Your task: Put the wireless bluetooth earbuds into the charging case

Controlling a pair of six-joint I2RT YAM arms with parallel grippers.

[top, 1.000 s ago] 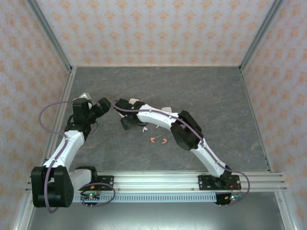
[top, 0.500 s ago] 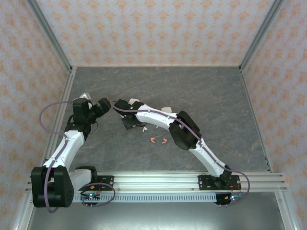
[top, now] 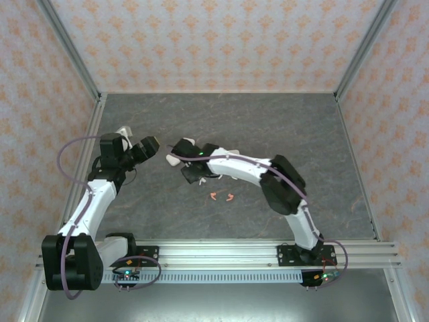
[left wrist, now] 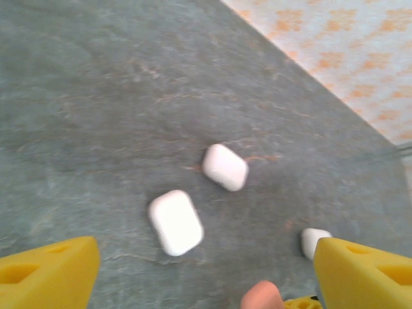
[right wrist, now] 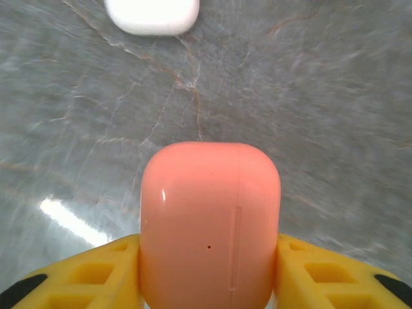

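Tightly, the right fingers (right wrist: 96,270) clench one pink case (right wrist: 210,219). Spread and grasping nothing, the left fingers (left wrist: 45,270) hang above two white cases (left wrist: 176,222) (left wrist: 225,167). Two pink earbuds (top: 213,196) (top: 230,196) lie loose on the counter (top: 301,127).

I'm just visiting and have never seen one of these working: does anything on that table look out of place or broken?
Nothing looks broken or spilled. Two pink earbuds lie loose on the table, outside the pink case, which the right claw is pinching. The white cases lie scattered at different angles.
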